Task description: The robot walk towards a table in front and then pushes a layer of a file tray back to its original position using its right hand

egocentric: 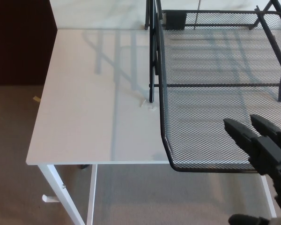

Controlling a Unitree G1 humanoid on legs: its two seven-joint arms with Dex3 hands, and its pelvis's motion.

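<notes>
Fingers point(241, 133) of the right hand point(262, 152) are hovering spread and empty over the pulled-out mesh tray point(196, 117) overhanging the table point(93, 103), probably light, stiff, best pushed at its front rim

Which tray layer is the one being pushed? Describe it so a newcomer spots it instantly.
On the white table, right side, stands a black wire file tray. The pulled-out layer is the mesh shelf jutting past the table's front edge, just ahead of the right hand.

black mesh file tray point(210, 117); white table point(93, 103); black hand point(264, 150)
</notes>
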